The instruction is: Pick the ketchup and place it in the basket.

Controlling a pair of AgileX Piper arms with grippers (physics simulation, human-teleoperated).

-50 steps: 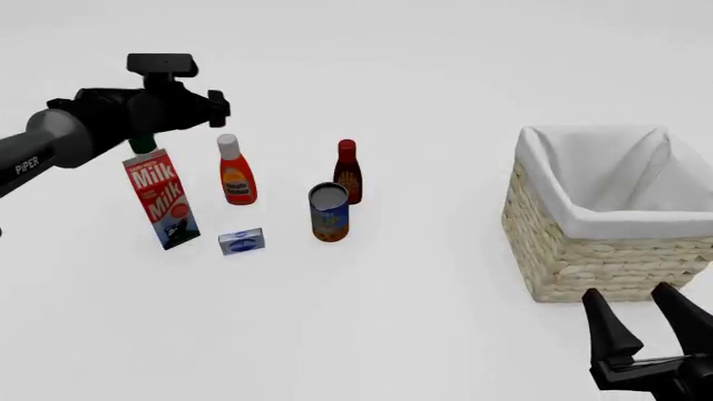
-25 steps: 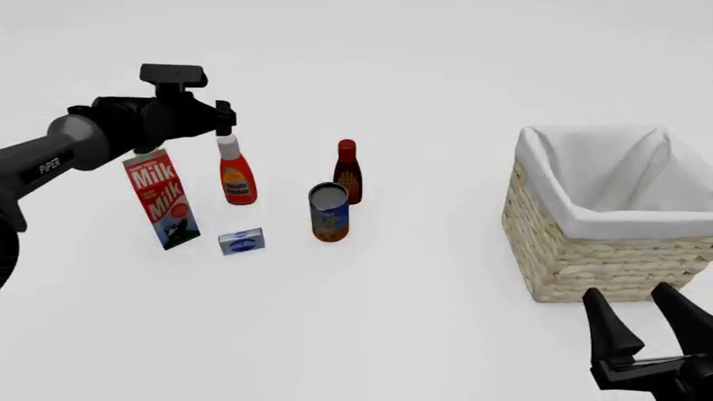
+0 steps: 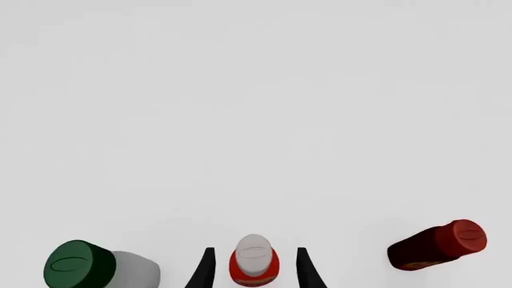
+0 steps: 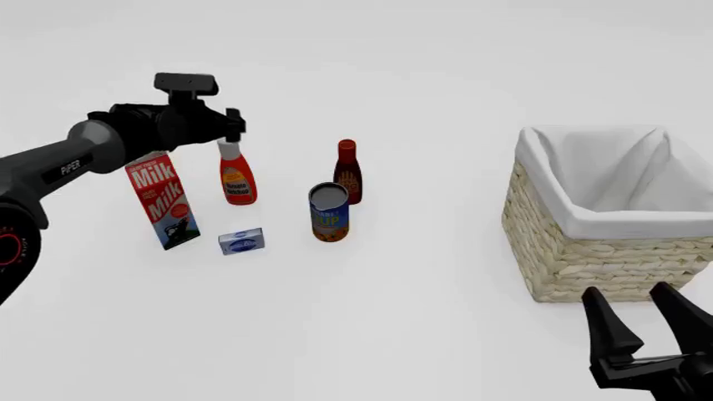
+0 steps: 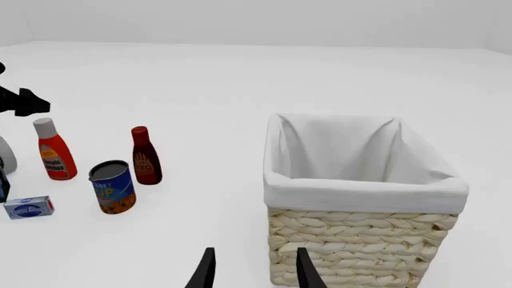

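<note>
While the ketchup [image 4: 236,177] stands upright on the table [image 4: 390,317] between the milk carton [image 4: 163,200] and the dark maroon bottle [image 4: 347,171], we see our left gripper [image 4: 230,134] poised directly above its whitish cap. In the left wrist view, the 2 fingertips [image 3: 203,270] are spread apart on either side of the ketchup [image 3: 254,261] cap, not touching it, so the jaws are released. The green cap of the milk carton [image 3: 80,264] and the dark maroon bottle [image 3: 438,245] flank it there.

In front of the ketchup sit a blue tin can [image 4: 329,212] and a small blue-and-white box [image 4: 240,241]. The basket [image 4: 607,219], with white cloth folded over its rim, stands well apart on the right side of the table.

Our right gripper [image 4: 646,330] hangs near the basket's front corner with its 2 fingers parted, grasping nothing. Its wrist view shows the basket [image 5: 364,204] just ahead of it.
</note>
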